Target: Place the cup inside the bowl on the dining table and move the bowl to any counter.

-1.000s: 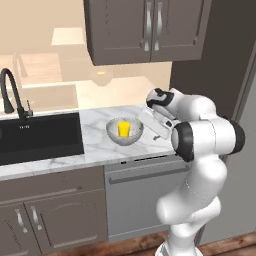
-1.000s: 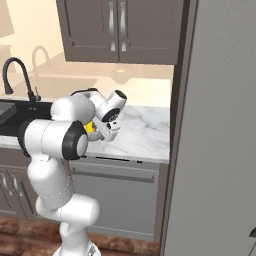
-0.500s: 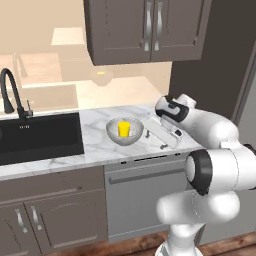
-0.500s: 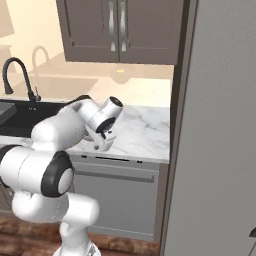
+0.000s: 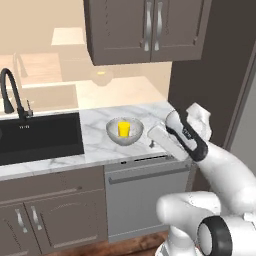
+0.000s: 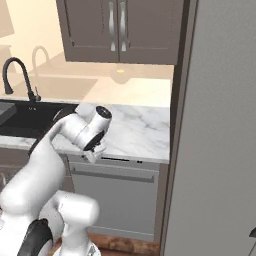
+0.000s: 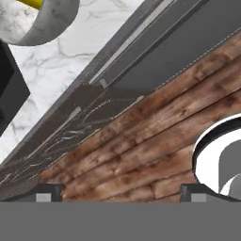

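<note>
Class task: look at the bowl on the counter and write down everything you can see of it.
The bowl is round and deep, speckled grey-white with a stone-like look. It stands upright on the white marble counter, right of the black sink and above the dishwasher front. A small yellow cup stands inside it. Nothing else touches it: the gripper is off to its right, open and holding nothing. The hand view catches its curved grey wall in a corner.

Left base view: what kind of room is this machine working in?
Most likely a home kitchen: a black sink with an arched black faucet, a white marble countertop, and dark grey-brown wall cabinets.
</note>
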